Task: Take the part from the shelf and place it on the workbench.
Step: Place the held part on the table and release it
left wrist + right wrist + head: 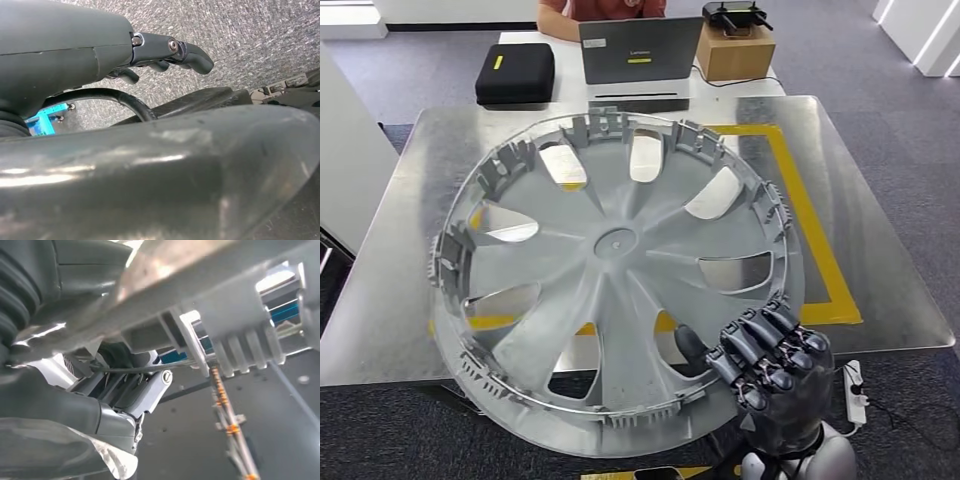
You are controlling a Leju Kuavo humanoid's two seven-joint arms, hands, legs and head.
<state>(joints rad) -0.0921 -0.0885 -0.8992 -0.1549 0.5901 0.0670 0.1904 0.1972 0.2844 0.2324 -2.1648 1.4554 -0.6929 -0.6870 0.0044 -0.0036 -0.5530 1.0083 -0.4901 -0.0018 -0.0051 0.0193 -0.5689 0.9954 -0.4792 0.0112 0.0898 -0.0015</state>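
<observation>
My right hand (pixel 765 365) gripped the part (pixel 614 270), a large silver wheel cover, at its near rim: my dark fingers (pixel 754 340) curled over the rim's top and my thumb (pixel 691 345) pressed into a gap between two spokes. The cover stretched away from that hand, forward and to its left, inner face up, most of it over the metal workbench (pixel 863 200) and its near edge hanging past the bench edge by my hand. Whether it rested on the bench or hung just above it, I could not tell. A yellow outline (pixel 803 215) on the bench ran out from under the cover, beyond my hand. From my right wrist, the ribbed rim (pixel 241 347) sat right against the hand (pixel 124 390). My left hand (pixel 166 50) hung over grey carpet (pixel 245 35), fingers extended with nothing between them. Far past the cover stood a laptop (pixel 641 55), a black case (pixel 515 72) and a cardboard box (pixel 735 50), with a person (pixel 603 10) seated behind.
</observation>
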